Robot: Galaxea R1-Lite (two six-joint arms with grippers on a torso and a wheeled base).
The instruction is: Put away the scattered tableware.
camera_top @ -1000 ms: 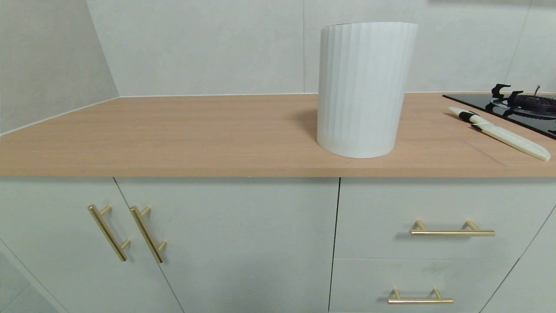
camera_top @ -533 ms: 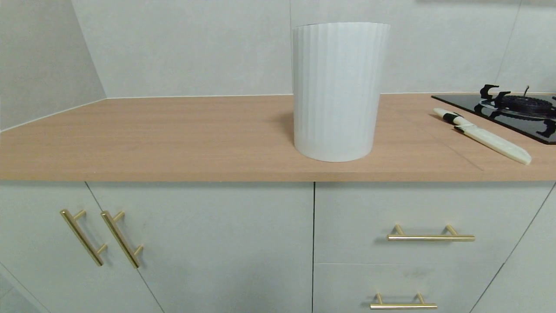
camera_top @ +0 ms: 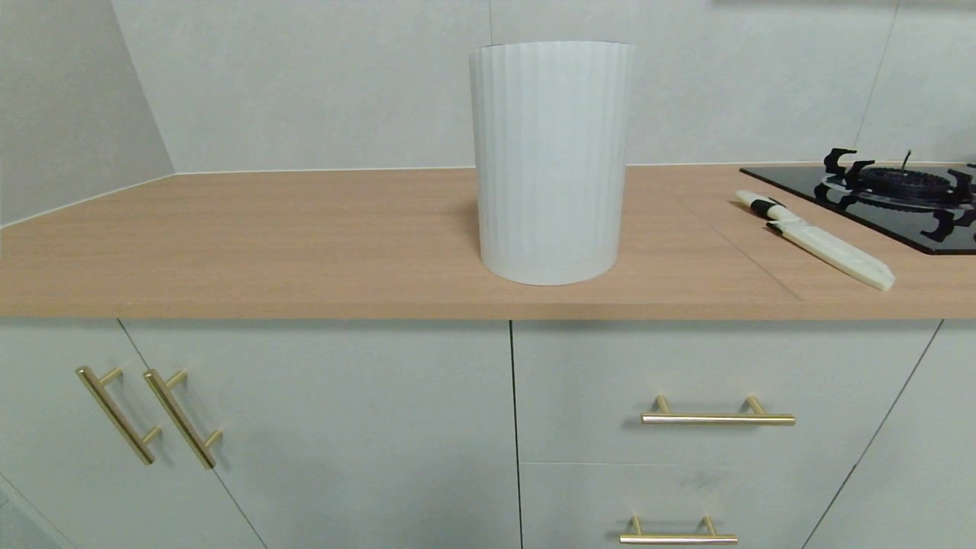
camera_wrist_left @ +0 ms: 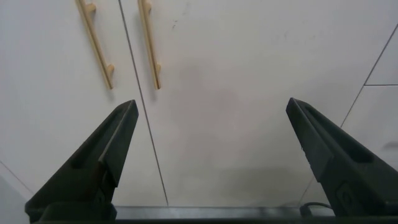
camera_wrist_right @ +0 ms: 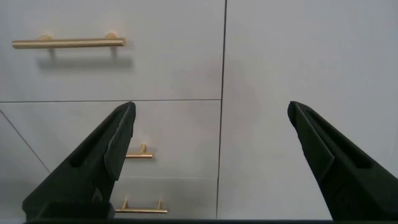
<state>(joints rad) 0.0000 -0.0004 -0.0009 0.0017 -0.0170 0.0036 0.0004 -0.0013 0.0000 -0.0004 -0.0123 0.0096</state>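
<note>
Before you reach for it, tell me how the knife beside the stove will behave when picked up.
The knife lies flat on the counter, so it likely won't roll, though a push may just slide it. It looks slim and straight: probably stiff and light. The pale blade looks smooth, maybe slippery; the black-banded handle seems the safer grip.

No writing, number or sign can be read: the ribbed white container (camera_top: pixel 550 160), the knife (camera_top: pixel 817 243) beside it and the cabinet fronts (camera_top: pixel 343 427) below it carry no legible print.
</note>
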